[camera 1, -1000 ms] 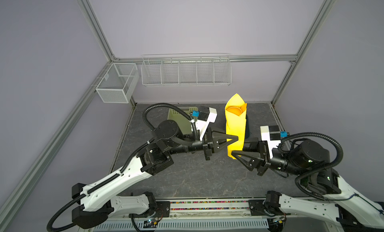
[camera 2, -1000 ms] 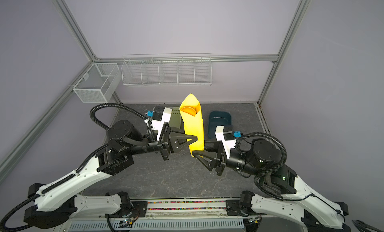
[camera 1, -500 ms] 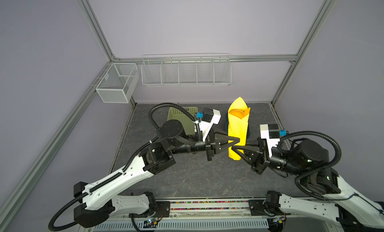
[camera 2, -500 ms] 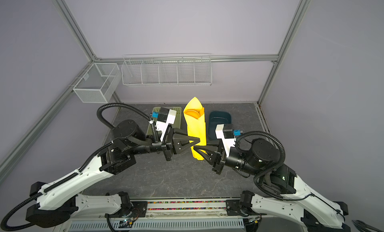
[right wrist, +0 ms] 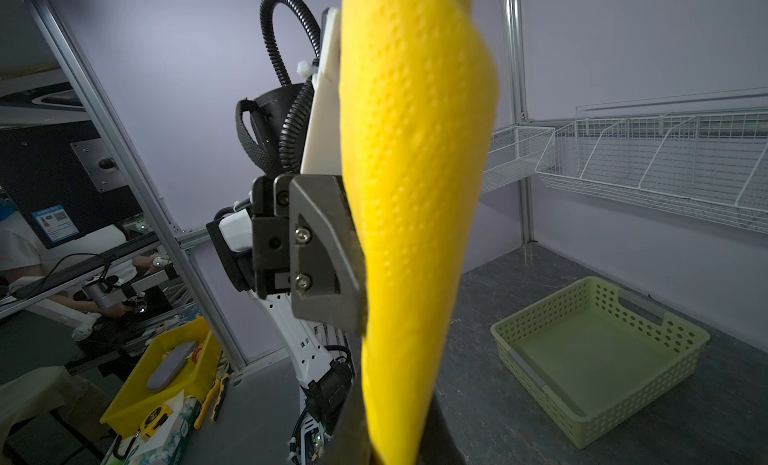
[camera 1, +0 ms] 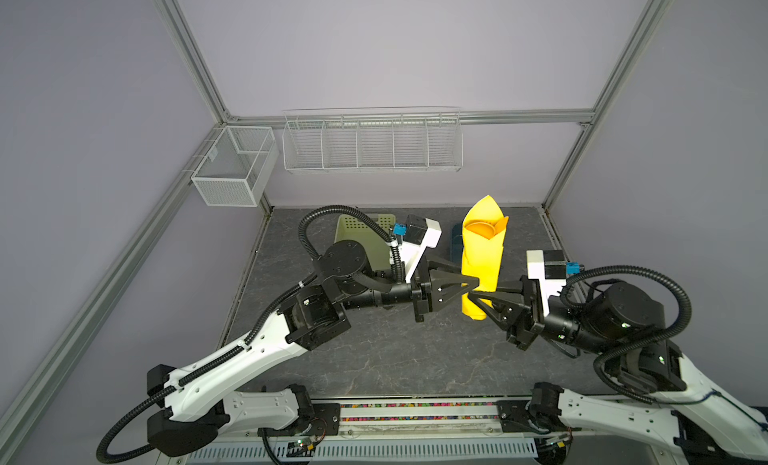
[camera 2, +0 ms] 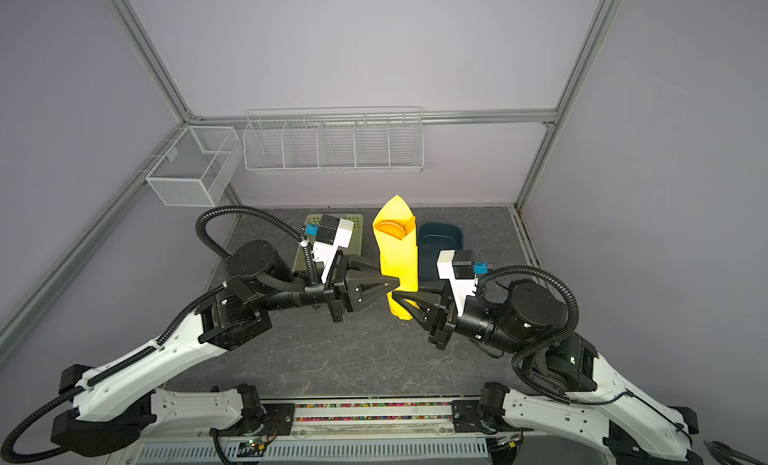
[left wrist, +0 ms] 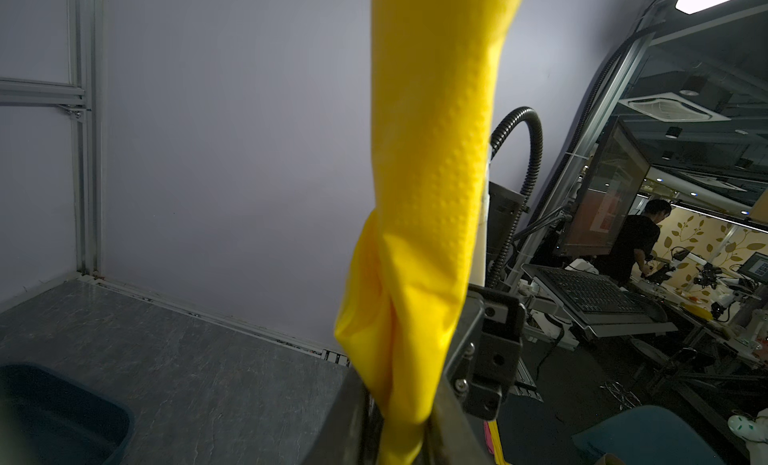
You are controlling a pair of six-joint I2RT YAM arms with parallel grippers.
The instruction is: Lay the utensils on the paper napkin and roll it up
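The yellow paper napkin (camera 1: 482,259) (camera 2: 399,255) is rolled into a tube and held upright above the table. An orange spoon bowl of the utensils (camera 1: 480,230) (camera 2: 392,229) shows in its open top; the other utensils are hidden inside. My left gripper (camera 1: 473,285) (camera 2: 395,285) pinches the roll's lower part from the left. My right gripper (camera 1: 478,297) (camera 2: 397,296) is shut on it just below, from the right. Each wrist view shows the embossed napkin (left wrist: 432,192) (right wrist: 415,192) squeezed between that arm's gripper (left wrist: 401,400) (right wrist: 395,421).
A pale green perforated basket (camera 1: 353,230) (camera 2: 355,238) (right wrist: 598,284) stands at the back left behind the left wrist. A dark blue tray (camera 1: 455,242) (camera 2: 440,234) (left wrist: 62,409) lies behind the roll. Wire racks (camera 1: 372,147) (camera 1: 232,172) hang on the walls.
The right gripper, open a second ago, has closed on the roll's lower end. Both arms and the upright roll have shifted slightly right. The left jaws have eased a little.
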